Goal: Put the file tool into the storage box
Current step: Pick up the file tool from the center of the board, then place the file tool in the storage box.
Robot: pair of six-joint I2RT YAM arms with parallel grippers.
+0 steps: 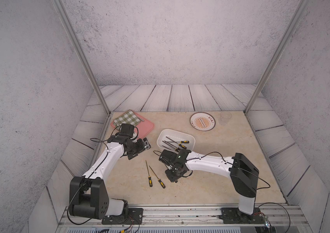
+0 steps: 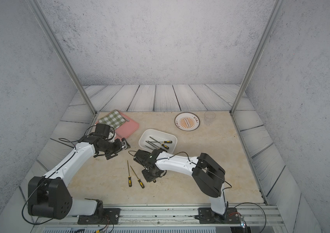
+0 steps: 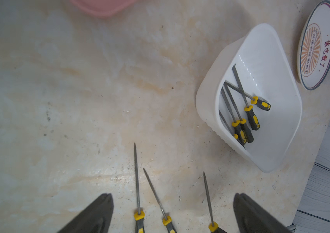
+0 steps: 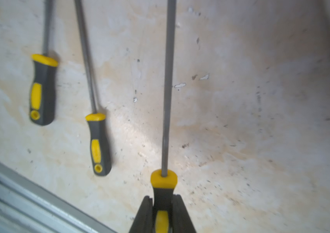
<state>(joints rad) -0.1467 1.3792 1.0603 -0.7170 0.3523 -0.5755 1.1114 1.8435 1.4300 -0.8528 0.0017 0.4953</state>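
A file tool (image 4: pixel 166 96) with a black and yellow handle lies low over the table, and my right gripper (image 4: pixel 163 198) is shut on its handle. In a top view the right gripper (image 1: pixel 174 179) points down at the table, just right of two more files (image 1: pixel 149 175) (image 1: pixel 158 178) that lie loose. The white storage box (image 1: pixel 161 139) stands behind the right wrist with several files inside. My left gripper (image 3: pixel 173 203) hovers open left of the box (image 3: pixel 206 96), holding nothing, and its view takes in all three files on the table.
A pink tray (image 1: pixel 146 126) with a green checked cloth (image 1: pixel 128 118) sits at the back left, behind the left arm. An orange-patterned plate (image 1: pixel 202 121) and a clear cup (image 1: pixel 225 118) stand at the back right. A metal rail (image 1: pixel 180 213) runs along the front edge.
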